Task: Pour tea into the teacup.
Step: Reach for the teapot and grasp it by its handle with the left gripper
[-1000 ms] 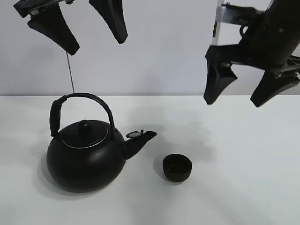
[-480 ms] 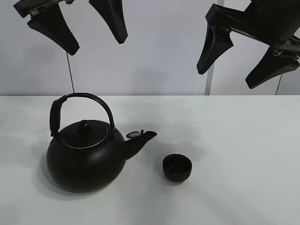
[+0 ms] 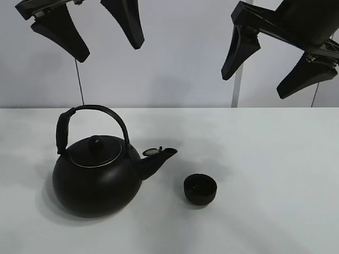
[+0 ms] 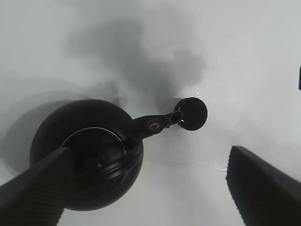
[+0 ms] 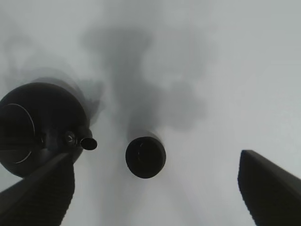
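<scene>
A small matte black teacup (image 3: 200, 189) stands on the white table (image 3: 275, 174), just right of the spout of a big round black kettle (image 3: 98, 177) with an arched handle. No tea stream shows. High above the kettle hangs my left gripper (image 3: 103, 39), open and empty. My right gripper (image 3: 259, 76) hangs high at the upper right, open and empty as well. The left wrist view looks down on the kettle (image 4: 87, 160) and teacup (image 4: 192, 113) between its fingers (image 4: 33, 188). Seen from the right wrist, the teacup (image 5: 146, 157) lies beside the kettle (image 5: 40, 127).
A thin vertical rod (image 3: 79, 82) and a pale post (image 3: 237, 87) stand at the back wall. White table surface stretches to the right of the cup and along the front.
My right gripper has risen and tilted, moving up and slightly to the left. The left gripper, kettle and teacup have stayed where they were.
</scene>
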Motion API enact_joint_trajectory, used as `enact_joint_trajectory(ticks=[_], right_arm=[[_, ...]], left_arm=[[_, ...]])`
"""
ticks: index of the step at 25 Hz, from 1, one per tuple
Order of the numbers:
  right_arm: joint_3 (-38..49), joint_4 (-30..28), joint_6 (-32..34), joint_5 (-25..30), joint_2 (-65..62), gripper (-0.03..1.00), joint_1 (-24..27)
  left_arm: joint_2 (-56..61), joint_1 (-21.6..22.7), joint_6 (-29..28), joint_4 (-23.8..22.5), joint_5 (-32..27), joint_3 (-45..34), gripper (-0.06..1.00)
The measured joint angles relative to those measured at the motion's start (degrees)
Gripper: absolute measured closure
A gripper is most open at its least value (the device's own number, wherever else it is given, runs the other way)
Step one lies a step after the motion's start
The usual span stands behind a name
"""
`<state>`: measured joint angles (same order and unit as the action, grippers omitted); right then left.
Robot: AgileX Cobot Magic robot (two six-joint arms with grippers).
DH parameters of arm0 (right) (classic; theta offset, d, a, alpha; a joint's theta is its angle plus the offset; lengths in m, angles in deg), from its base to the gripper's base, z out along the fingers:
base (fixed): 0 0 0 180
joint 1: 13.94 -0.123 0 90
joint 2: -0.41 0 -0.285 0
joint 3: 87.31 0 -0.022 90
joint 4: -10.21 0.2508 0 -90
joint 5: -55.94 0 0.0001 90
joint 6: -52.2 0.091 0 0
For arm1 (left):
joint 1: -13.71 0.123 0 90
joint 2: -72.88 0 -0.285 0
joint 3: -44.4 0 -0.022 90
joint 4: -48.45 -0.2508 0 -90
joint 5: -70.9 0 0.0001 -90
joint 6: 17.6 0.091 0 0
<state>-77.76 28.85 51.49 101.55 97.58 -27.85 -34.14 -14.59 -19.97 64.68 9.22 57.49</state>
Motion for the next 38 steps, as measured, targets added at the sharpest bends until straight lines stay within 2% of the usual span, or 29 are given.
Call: enact_joint_trajectory(ticks=[8, 19, 38], right_arm=[[0.0, 0.8, 5.73, -1.15, 0.0, 0.32, 0.0], [0.0, 1.8, 8.59, -2.01, 0.0, 0.32, 0.0], [0.0, 1.94, 8.66, -5.9, 0.0, 0.32, 0.0]], left_arm=[[0.0, 0.0, 0.0, 0.0, 0.0, 0.0, 0.31], [0.0, 0.0, 0.0, 0.0, 0.0, 0.0, 0.31], [0.0, 0.0, 0.0, 0.0, 0.0, 0.0, 0.31]])
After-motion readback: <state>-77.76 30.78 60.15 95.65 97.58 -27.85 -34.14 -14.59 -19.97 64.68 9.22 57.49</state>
